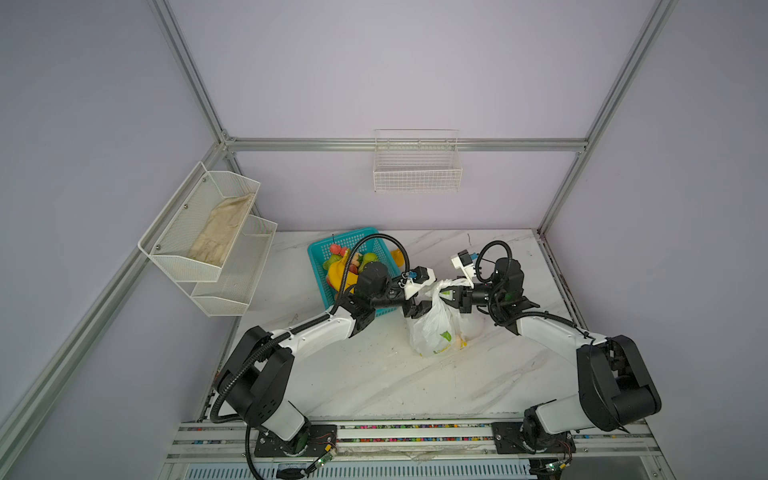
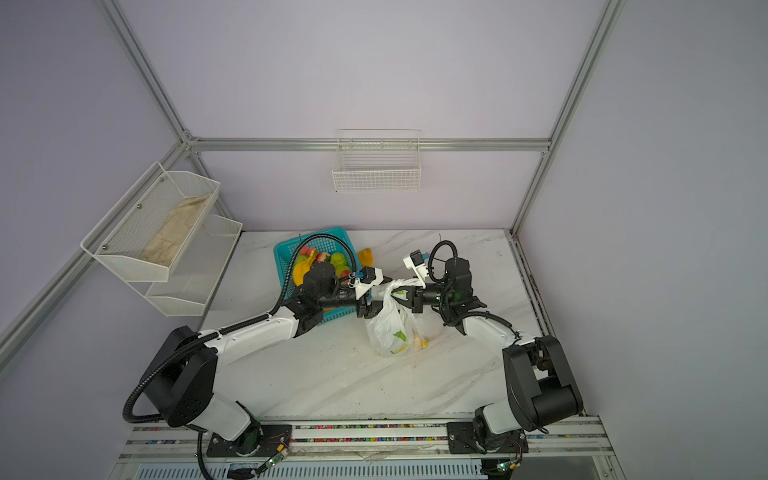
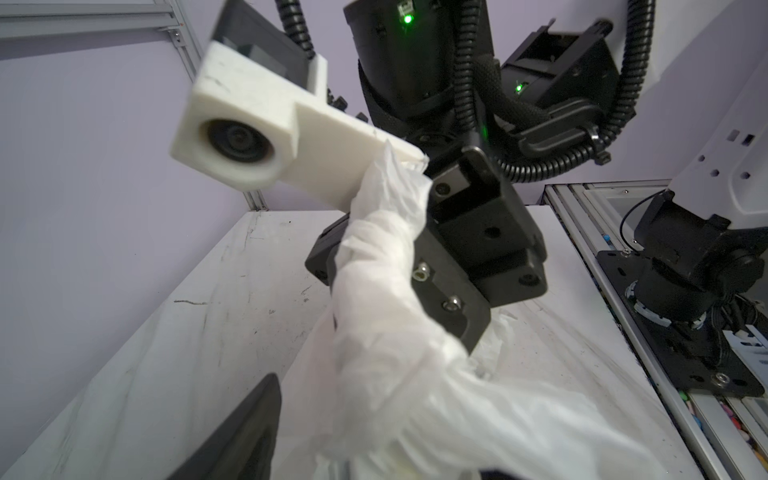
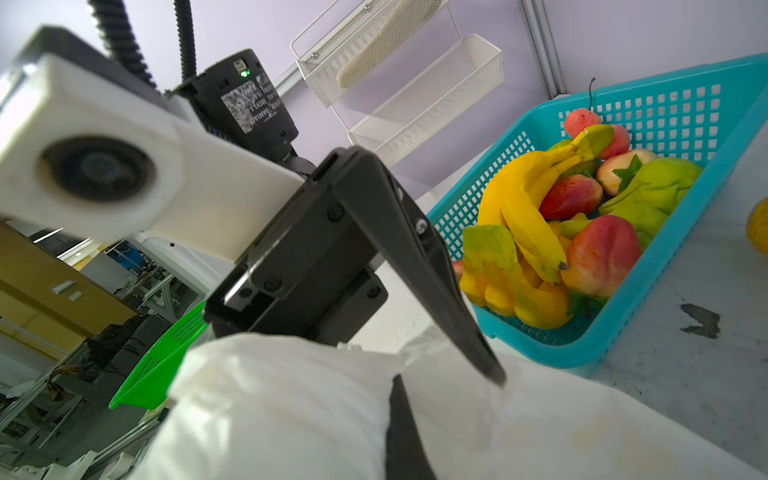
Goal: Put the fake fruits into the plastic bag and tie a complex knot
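Thin crinkly translucent white plastic bag [image 1: 432, 332] stands mid-table on the white marble-look tabletop [image 1: 374, 382]. Its twisted white handle strip [image 3: 374, 270] drapes over the right pincer [image 1: 456, 298], at 3 o'clock of the bunch, jaws closed; can't tell if film is pinched. Left pincer [image 1: 420, 300], at 9 o'clock, has jaws apart, gripping nothing.

Risk, imo: w/ nothing surely clamped, strip slips off, twist unwinds, bag slumps. Thin film may also snag the white camera mount [image 3: 257, 137].

Bag's long axis runs approx 6–12 o'clock, handle end toward 12 & up. Glossy plastic fake fruits [image 4: 552, 216] mostly sit in the teal lattice basket [image 4: 623, 332], 10 o'clock of bag.
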`<state>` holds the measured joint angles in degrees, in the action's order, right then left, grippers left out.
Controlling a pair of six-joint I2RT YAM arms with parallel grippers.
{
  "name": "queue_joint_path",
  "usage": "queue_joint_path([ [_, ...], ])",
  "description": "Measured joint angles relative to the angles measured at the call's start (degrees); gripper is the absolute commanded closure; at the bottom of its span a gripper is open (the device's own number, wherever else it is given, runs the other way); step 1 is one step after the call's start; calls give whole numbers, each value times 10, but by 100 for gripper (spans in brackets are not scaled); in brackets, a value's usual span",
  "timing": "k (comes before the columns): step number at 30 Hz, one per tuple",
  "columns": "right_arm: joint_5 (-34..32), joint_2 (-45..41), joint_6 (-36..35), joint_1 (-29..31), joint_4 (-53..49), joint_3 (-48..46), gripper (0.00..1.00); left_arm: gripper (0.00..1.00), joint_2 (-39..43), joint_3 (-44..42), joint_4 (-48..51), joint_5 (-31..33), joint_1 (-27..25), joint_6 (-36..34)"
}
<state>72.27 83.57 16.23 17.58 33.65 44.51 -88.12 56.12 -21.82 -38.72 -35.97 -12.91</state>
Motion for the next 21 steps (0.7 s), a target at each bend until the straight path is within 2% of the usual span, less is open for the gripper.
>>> queue_joint_path([
  [4, 0, 1, 0, 0, 2, 0, 100, 17, 38, -20, -3, 2, 12, 4],
  [9, 1, 6, -1, 0, 3, 0, 100, 19, 75, -46, 6, 18, 25, 3],
  [11, 1, 7, -2, 0, 3, 0, 100, 25, 92, -54, 13, 26, 32, -2],
  [17, 0, 8, -9, 0, 0, 0, 100, 61, 119, -55, 58, 34, 45, -39],
  [21, 0, 8, -18, 0, -6, 0, 100, 67, 118, -54, 101, 28, 45, -62],
])
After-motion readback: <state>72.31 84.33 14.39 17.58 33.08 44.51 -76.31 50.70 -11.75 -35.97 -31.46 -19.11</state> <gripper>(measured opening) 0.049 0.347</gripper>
